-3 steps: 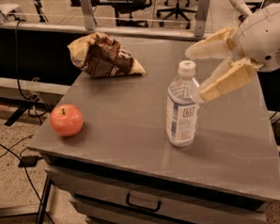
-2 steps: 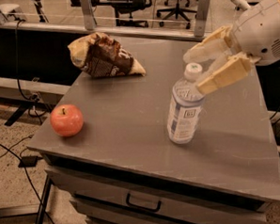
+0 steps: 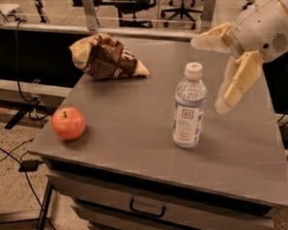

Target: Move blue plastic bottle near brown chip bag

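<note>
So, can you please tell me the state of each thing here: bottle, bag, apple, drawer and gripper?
blue plastic bottle: upright on the table, capped, not held.
brown chip bag: crumpled, lying at the far left corner.
apple: whole, resting near the front left edge.
drawer: closed.
gripper: open, in the air beside the bottle's top, touching nothing.

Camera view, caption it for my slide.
Gripper, fingers open, beside the upright blue plastic bottle; brown chip bag across the table.

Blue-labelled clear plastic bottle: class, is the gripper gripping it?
No; the open two-finger gripper hangs beside the upright bottle, clear of it.
</note>
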### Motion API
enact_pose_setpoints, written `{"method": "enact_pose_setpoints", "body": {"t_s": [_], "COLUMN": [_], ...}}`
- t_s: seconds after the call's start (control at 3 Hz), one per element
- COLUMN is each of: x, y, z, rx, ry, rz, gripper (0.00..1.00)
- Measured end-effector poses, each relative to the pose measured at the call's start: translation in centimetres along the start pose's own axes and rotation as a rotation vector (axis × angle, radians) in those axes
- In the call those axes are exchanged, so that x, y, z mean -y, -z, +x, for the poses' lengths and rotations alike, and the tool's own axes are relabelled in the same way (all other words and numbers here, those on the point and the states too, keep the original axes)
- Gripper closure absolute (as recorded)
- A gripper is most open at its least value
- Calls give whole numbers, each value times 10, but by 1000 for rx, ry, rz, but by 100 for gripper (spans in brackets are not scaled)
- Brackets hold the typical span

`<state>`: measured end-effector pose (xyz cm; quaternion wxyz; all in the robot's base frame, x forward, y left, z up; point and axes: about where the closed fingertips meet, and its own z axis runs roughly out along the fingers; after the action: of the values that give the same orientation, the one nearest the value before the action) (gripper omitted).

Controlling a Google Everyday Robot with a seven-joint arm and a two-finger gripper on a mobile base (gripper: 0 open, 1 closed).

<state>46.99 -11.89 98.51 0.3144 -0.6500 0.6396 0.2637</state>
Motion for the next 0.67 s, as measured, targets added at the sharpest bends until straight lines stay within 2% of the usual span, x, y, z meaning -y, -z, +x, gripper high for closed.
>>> {"method": "enact_pose_setpoints", "body": {"t_s": [0.33,0.67], "x": [0,1], "y": [-1,-2], "z": [0,-2], "rx": [-2,0], "ry": [-3,0], "rz": [-13,-7], "gripper": [0,14]}}
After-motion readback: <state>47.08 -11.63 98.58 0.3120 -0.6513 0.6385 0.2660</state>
